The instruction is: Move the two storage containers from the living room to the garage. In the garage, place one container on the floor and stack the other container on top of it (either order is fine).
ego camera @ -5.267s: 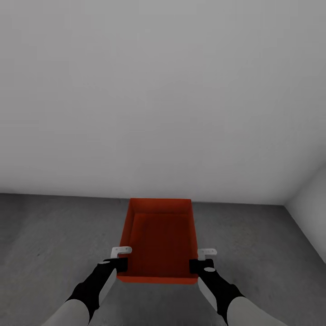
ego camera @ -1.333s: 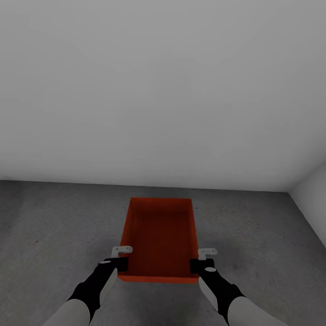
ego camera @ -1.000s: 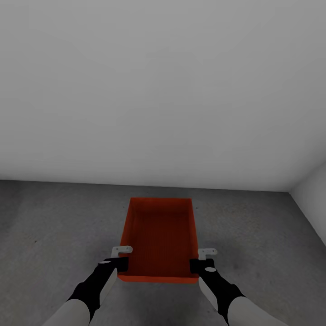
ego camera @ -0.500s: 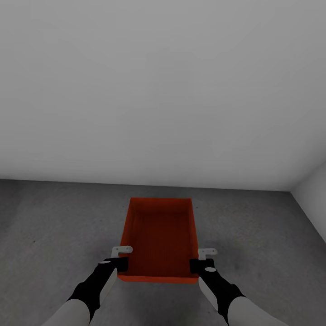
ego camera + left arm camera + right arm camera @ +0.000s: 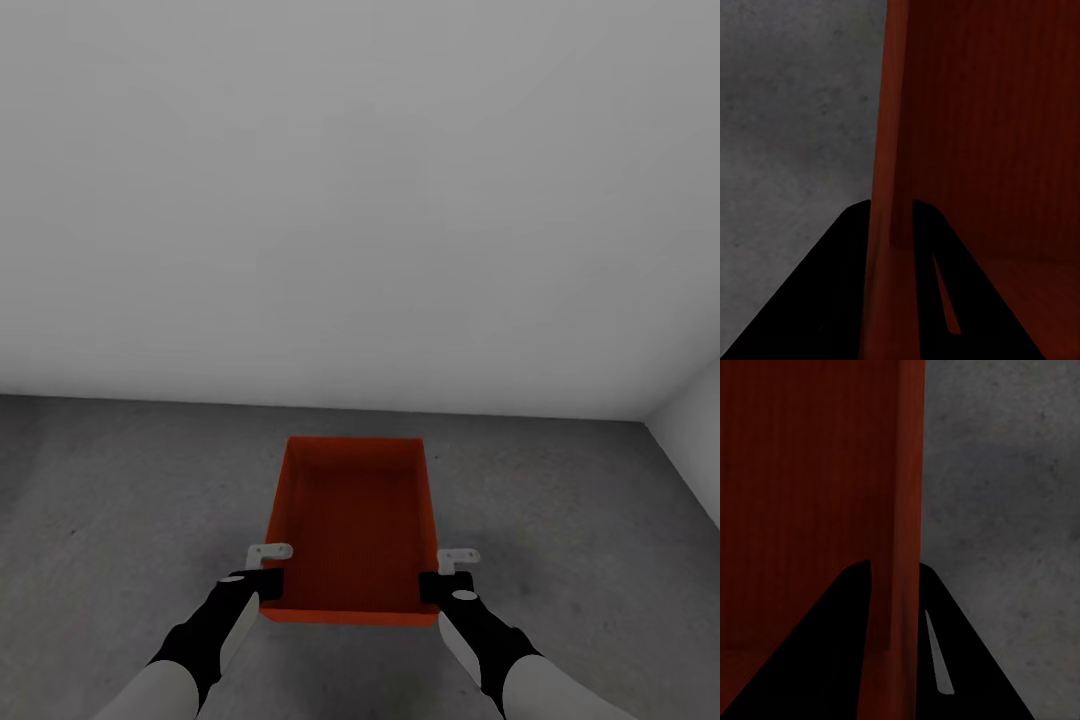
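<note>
- Left gripper (image 5: pixel 262 578) is clamping the near end of the left wall of the storage container (image 5: pixel 350 525); in the left wrist view its two black fingers (image 5: pixel 847 300) are straddling that wall, one inside and one outside.
- Right gripper (image 5: pixel 442 580) is clamping the near end of the right wall in the same manner; the right wrist view is showing the wall (image 5: pixel 907 510) pinched between both fingers.
- The container, orange-red and open-topped, is sitting level between the two grippers, its long axis pointing away from the robot, over the floor (image 5: pixel 120 500). Whether it is touching the floor cannot be told.
- The floor, dark grey mottled concrete, is extending to a plain grey-white wall (image 5: pixel 360 200) beyond; a second wall (image 5: pixel 695 440) is meeting it at far right.
</note>
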Controlling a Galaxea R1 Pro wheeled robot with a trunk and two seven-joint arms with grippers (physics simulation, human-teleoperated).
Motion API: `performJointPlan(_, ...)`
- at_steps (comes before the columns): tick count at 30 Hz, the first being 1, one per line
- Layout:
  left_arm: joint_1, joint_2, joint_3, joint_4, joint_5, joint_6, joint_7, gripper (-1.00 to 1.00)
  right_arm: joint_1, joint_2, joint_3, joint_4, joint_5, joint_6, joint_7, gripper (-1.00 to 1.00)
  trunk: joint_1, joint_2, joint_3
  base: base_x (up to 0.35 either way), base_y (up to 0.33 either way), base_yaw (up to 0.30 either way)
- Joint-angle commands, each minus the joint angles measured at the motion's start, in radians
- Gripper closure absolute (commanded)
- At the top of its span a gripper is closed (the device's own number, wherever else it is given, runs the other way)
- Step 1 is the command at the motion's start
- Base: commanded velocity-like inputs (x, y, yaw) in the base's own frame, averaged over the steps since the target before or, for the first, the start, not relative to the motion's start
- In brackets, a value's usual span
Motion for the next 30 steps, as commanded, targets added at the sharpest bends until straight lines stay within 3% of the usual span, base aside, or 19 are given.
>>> performJointPlan(1, 0.0, 0.004, 0.039, 0.0, -0.007, 0.008, 0.018, 1.0, -0.001, -0.002, -0.043, -0.005, 0.012, -0.033, -0.092, 1.0, 0.004, -0.008, -0.004, 0.0, 0.0, 0.0)
performJointPlan(30, 0.0, 0.004, 0.039, -0.001, -0.007, 0.008, 0.018, 1.0, -0.001, -0.002, -0.043, -0.005, 0.012, -0.032, -0.093, 1.0, 0.115, -0.211, -0.095, 0.0, 0.0, 0.0)
